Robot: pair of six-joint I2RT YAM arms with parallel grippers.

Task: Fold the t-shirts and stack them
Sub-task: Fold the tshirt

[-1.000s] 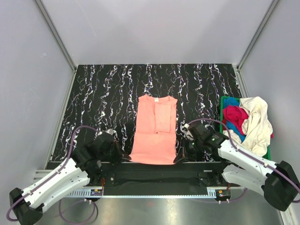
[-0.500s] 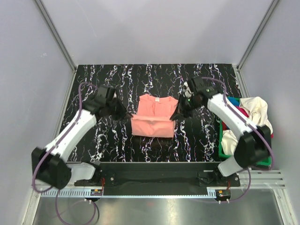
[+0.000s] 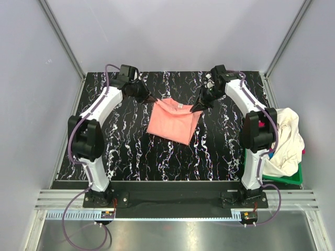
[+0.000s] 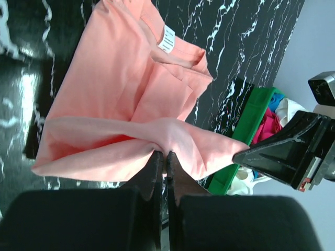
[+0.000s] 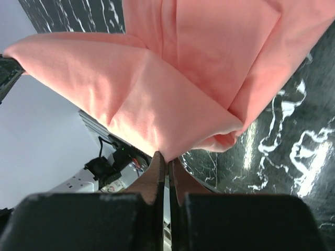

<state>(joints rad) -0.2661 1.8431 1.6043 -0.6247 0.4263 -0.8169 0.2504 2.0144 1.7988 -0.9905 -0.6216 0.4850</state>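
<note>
Across the black tabletop [image 3: 120, 151], the salmon-pink t-shirt [image 3: 170, 125] has had its hem carried to the collar, halving it. The left end effector [image 3: 152, 99] and right end effector [image 3: 195, 109] each pinch a hem corner.

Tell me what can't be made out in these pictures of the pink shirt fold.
- Top view: green basket contents, mostly covered by the cream-white t-shirt and right arm.
- Left wrist view: print on the neck label, too small.
- Right wrist view: salmon-pink t-shirt, cut off by the top edge.
- Wrist views: cloth inside the left pincer and right pincer, hidden by their fingers.
</note>
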